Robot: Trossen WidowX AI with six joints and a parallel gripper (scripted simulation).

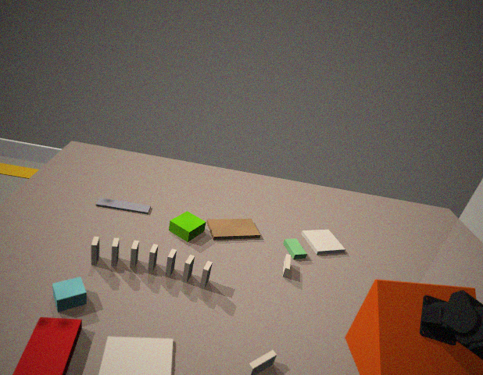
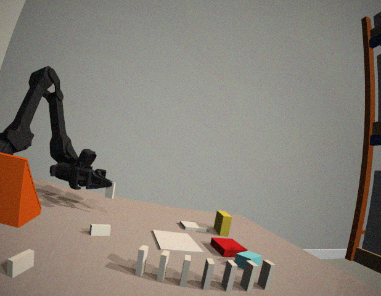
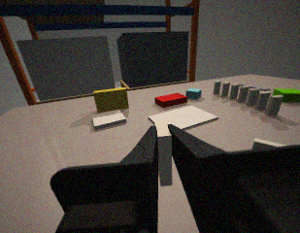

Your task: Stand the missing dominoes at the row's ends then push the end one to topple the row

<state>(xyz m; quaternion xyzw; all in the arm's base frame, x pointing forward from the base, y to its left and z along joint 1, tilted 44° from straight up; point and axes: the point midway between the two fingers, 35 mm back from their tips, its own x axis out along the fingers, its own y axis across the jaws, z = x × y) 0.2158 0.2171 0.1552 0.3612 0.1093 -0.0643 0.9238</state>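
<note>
Several pale dominoes stand in a row [image 1: 152, 258] [image 2: 184, 271] [image 3: 274, 106], evenly spaced and upright. My gripper [image 2: 112, 184] [image 3: 161, 129] is shut on a pale domino [image 2: 110, 192] [image 3: 165, 162], which hangs upright from the fingertips above the table, well away from the row. The fingers are out of view in the top view. One loose domino [image 1: 262, 362] [image 2: 100, 230] lies on its long edge, partly hidden by a finger in the wrist view. Another loose domino [image 1: 287, 266] [image 2: 21, 263] lies on its long edge beside the small green block [image 1: 295, 248].
An orange wedge [image 1: 363, 326] [image 2: 8, 191] stands near the arm. A white panel [image 1: 138, 355] [image 2: 176, 241] [image 3: 181, 117], red block [image 1: 49, 343] [image 2: 226, 246] [image 3: 171, 100] and teal block [image 1: 69, 294] [image 3: 193, 93] lie on one side of the row; a green block [image 1: 187, 226] and brown slab [image 1: 234, 228] on the other. A yellow block [image 2: 222, 222] [image 3: 111, 100] stands farther off.
</note>
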